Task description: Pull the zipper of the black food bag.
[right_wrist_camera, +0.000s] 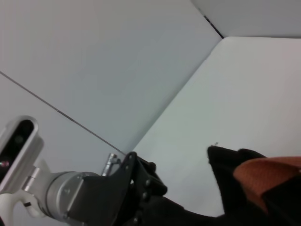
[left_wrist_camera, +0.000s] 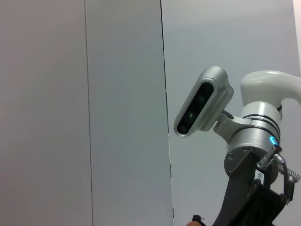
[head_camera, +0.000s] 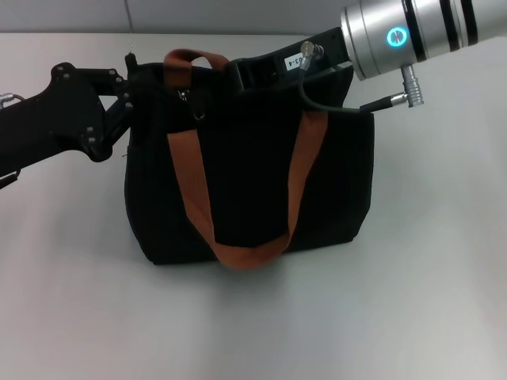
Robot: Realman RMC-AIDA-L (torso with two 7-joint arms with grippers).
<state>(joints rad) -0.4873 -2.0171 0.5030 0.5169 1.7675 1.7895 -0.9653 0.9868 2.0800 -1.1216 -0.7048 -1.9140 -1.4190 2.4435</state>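
Note:
The black food bag (head_camera: 253, 182) stands upright in the middle of the table, with one orange-brown strap handle (head_camera: 245, 255) hanging down its front and the other (head_camera: 190, 57) arching over its top. A small silver pull tab, the zipper (head_camera: 196, 113), shows near the top left of the bag. My left gripper (head_camera: 131, 99) is against the bag's upper left corner. My right gripper (head_camera: 234, 73) comes in from the upper right and sits at the bag's top edge, close to the rear handle. The right wrist view shows the bag's corner (right_wrist_camera: 225, 169), a strap (right_wrist_camera: 263, 176) and the left gripper (right_wrist_camera: 141, 188).
The bag stands on a white table (head_camera: 396, 317) with a grey wall (head_camera: 79, 16) behind. A black cable (head_camera: 317, 99) loops from the right wrist across the bag's top right. The left wrist view shows only the wall and the right arm (left_wrist_camera: 249, 141).

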